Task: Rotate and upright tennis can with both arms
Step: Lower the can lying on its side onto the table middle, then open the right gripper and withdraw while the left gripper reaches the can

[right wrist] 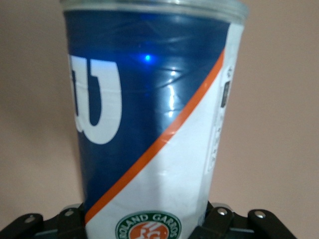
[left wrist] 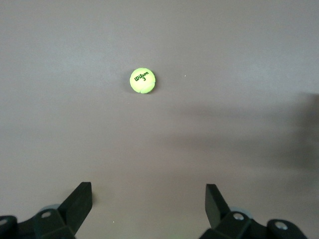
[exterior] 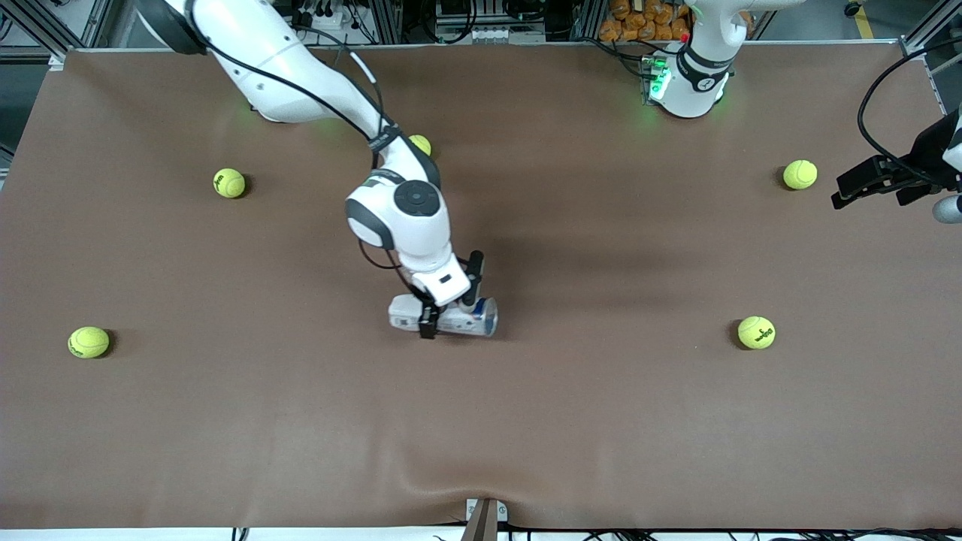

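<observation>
The tennis can [exterior: 481, 321] is held on its side in my right gripper, a little above the middle of the brown table. It is white, and its dark blue band and silvery rim point toward the left arm's end. My right gripper [exterior: 449, 304] reaches down from above and is shut across the can's middle. In the right wrist view the can [right wrist: 149, 124] fills the space between the jaws of my right gripper [right wrist: 144, 226], and the white W logo shows. My left gripper [exterior: 864, 184] waits open and empty over the table's edge at the left arm's end. It also shows in the left wrist view [left wrist: 148, 201].
Several yellow-green tennis balls lie scattered: one [exterior: 800, 174] close to the left gripper; one nearer the camera, also in the left wrist view [left wrist: 142, 80]; two [exterior: 229, 182] [exterior: 89, 342] at the right arm's end; one [exterior: 420, 144] under the right arm.
</observation>
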